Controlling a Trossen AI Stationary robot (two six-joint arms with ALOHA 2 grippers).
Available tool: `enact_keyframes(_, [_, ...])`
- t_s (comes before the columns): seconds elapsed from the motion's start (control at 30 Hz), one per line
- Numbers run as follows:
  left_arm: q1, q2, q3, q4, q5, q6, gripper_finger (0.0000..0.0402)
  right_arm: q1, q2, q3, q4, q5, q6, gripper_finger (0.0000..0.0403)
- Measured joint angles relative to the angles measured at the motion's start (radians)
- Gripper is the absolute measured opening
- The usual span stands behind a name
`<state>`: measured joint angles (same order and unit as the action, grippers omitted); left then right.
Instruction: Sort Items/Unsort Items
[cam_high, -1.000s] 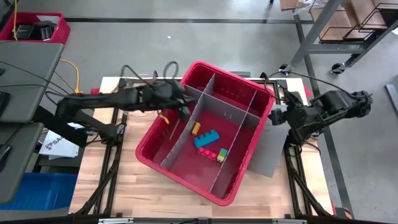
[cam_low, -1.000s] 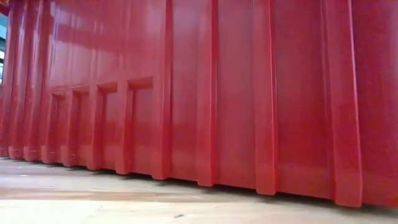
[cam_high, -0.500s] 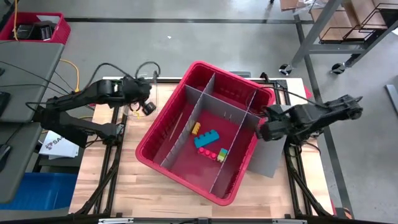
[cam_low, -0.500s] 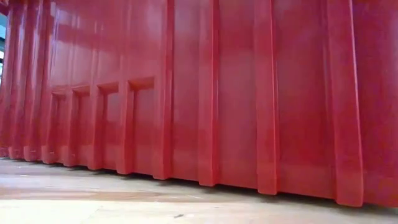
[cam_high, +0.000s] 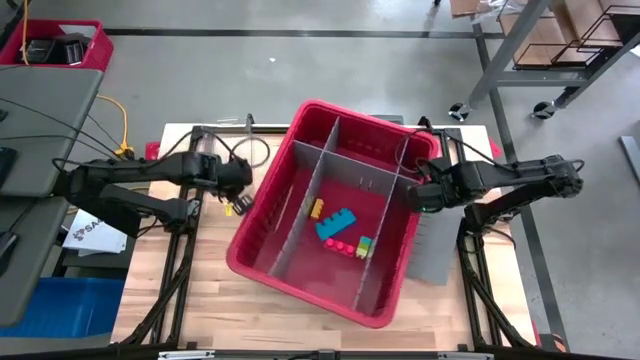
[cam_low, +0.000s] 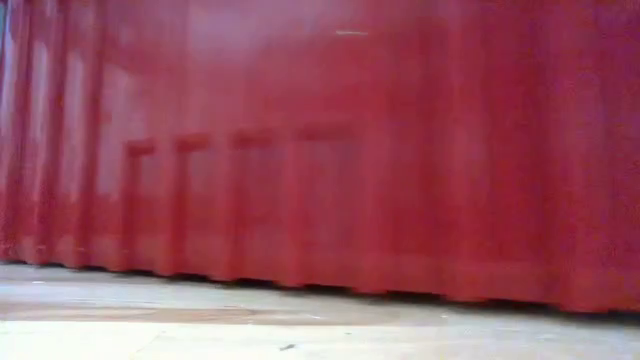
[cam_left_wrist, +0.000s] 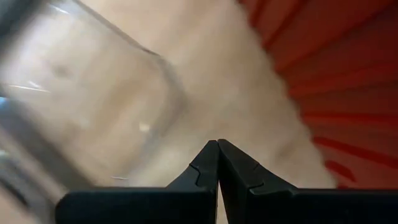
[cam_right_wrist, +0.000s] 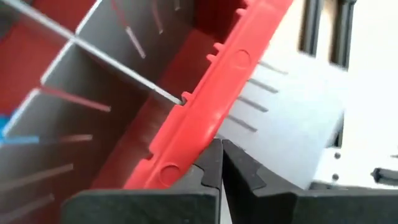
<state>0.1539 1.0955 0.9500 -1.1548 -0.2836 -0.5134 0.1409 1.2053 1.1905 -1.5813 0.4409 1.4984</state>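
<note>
High view. A large red bin (cam_high: 330, 215) sits skewed on the wooden table (cam_high: 200, 290), split by grey dividers (cam_high: 310, 190) into compartments. The items lie in the middle strip of the bin: an orange block (cam_high: 316, 207) towards the left, a blue block (cam_high: 335, 224) just beside it, a red piece (cam_high: 343, 246) nearer the front edge, and a green-and-yellow piece (cam_high: 364, 244) just right of that. Thin dark slots show farther back in the grey divider. The left gripper (cam_high: 238, 188) sits over the table just outside the bin's left wall, with a small yellow-and-dark bit (cam_high: 239, 206) just beside it; what that bit is cannot be told. The right gripper (cam_high: 424, 195) is at the bin's right rim, beside a grey panel (cam_high: 436, 240) lying on the table.

Low view. Only the bin's ribbed red outer wall (cam_low: 330, 150) and a strip of table (cam_low: 300, 330) show; no gripper appears.

Left wrist view. The left gripper (cam_left_wrist: 218, 163) has its fingers (cam_left_wrist: 200, 174) pressed together, tips meeting, nothing between them. Beyond lie bare wood and the bin's red side (cam_left_wrist: 348, 93).

Right wrist view. The right gripper (cam_right_wrist: 221, 163) has its fingers (cam_right_wrist: 244, 171) together, tips right at the underside of the bin's red rim (cam_right_wrist: 217, 99). The rim is not pinched. Grey dividers (cam_right_wrist: 93, 68) show inside the bin.
</note>
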Motion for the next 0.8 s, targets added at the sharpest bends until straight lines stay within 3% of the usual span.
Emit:
enact_keyframes(0.2, [-0.17, 0.002, -0.003, 0.007, 0.088, -0.197, 0.0, -0.087, 0.013, -0.002, 0.057, 0.054, -0.075, 0.0])
enact_keyframes(0.37, [-0.32, 0.002, -0.003, 0.002, 0.078, -0.354, 0.0, -0.148, 0.022, -0.002, 0.211, 0.076, -0.196, 0.0])
enact_keyframes(0.63, [-0.449, 0.001, -0.001, 0.054, 0.064, -0.581, 0.0, -0.159, 0.017, 0.149, 0.147, 0.084, -0.313, 0.0])
enact_keyframes(0.7, [-0.466, 0.002, -0.001, 0.046, 0.032, -0.585, 0.0, -0.159, 0.017, 0.209, 0.183, 0.099, -0.404, 0.0])
enact_keyframes(0.8, [-0.47, 0.002, -0.001, 0.032, -0.009, -0.579, 0.0, -0.16, 0.016, 0.285, 0.415, 0.087, -0.699, 0.0])
